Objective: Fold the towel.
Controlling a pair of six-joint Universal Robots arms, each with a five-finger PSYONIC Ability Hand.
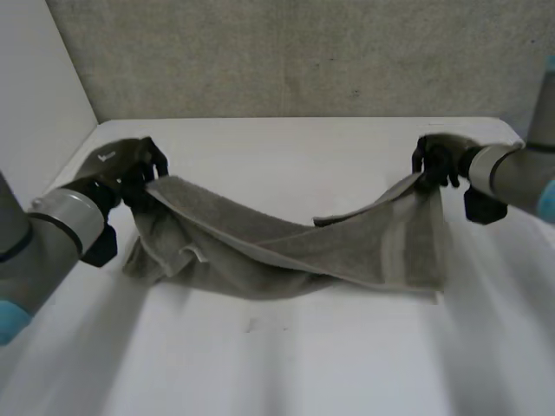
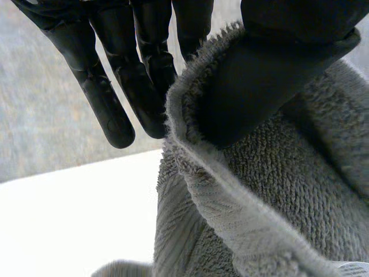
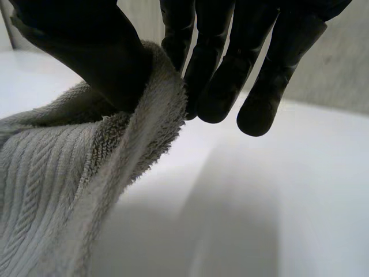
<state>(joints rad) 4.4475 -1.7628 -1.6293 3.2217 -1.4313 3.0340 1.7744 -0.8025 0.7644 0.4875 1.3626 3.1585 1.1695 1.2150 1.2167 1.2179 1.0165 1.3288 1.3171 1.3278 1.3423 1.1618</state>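
Observation:
A grey towel (image 1: pixel 295 247) hangs between my two hands above the white table (image 1: pixel 286 364), sagging in the middle with its lower part bunched on the tabletop. My left hand (image 1: pixel 130 169) pinches the towel's left upper corner; in the left wrist view the thumb (image 2: pixel 277 75) presses the towel's edge (image 2: pixel 190 150) against the fingers (image 2: pixel 127 81). My right hand (image 1: pixel 438 160) pinches the right upper corner; in the right wrist view its thumb (image 3: pixel 98 57) clamps the towel's edge (image 3: pixel 155 115) against the fingers (image 3: pixel 230 69).
A grey wall (image 1: pixel 303 52) stands behind the table's far edge, and a white side panel (image 1: pixel 35 104) rises at the left. Bare tabletop lies in front of the towel.

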